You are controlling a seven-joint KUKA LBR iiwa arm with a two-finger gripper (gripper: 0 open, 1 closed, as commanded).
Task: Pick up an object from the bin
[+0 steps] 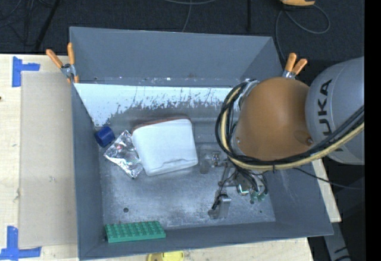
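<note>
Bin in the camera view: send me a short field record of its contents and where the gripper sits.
bin: grey metal
white box: centre-left, lying flat
crumpled silver wrapper: against the box's left side
blue cap: by the left wall, beside the wrapper
green studded plate: near-left corner, alone
gripper: over bare floor, right of the box

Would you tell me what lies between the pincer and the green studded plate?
Nothing: in the camera view, the bin floor between the pincer and the green studded plate is bare grey metal.
</note>
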